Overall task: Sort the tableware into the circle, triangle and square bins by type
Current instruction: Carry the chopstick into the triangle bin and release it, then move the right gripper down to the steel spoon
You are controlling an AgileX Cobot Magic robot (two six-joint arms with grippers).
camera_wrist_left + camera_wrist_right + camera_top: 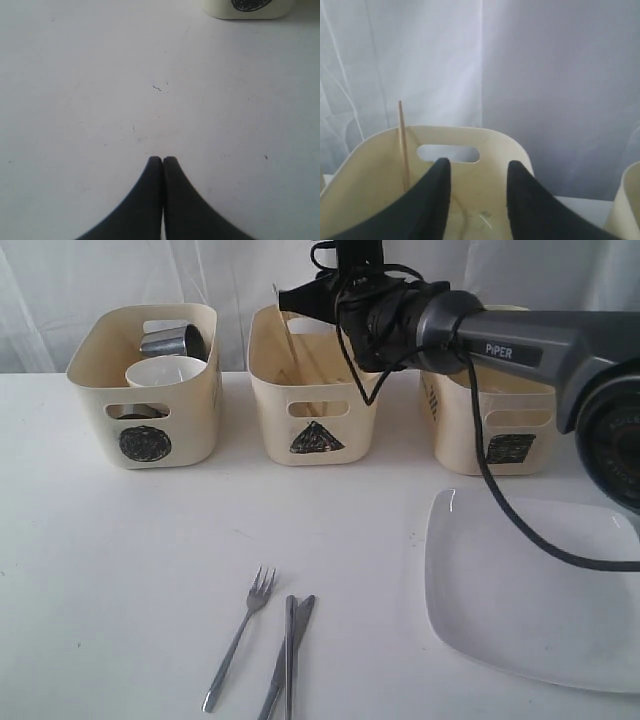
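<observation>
Three cream bins stand in a row at the back: the circle bin (pixel 145 400), the triangle bin (pixel 312 405) and the square bin (pixel 495 430). A steel mug (pixel 172 340) and a white bowl (pixel 160 372) sit in the circle bin. Wooden chopsticks (pixel 289 340) lean inside the triangle bin. My right gripper (pixel 288 295) hovers over that bin, open and empty (pixel 477 167), beside an upright chopstick (pixel 403 150). A fork (pixel 240 635) and two knives (pixel 290 650) lie near the front edge, and the white plate (pixel 530 590) is at the right. My left gripper (pixel 162 159) is shut on nothing above bare table.
The right arm and its cable (pixel 520 350) cross in front of the square bin and hang over the plate. A white curtain (pixel 120 275) closes off the back. The circle bin's base (pixel 247 7) shows at the far edge of the left wrist view.
</observation>
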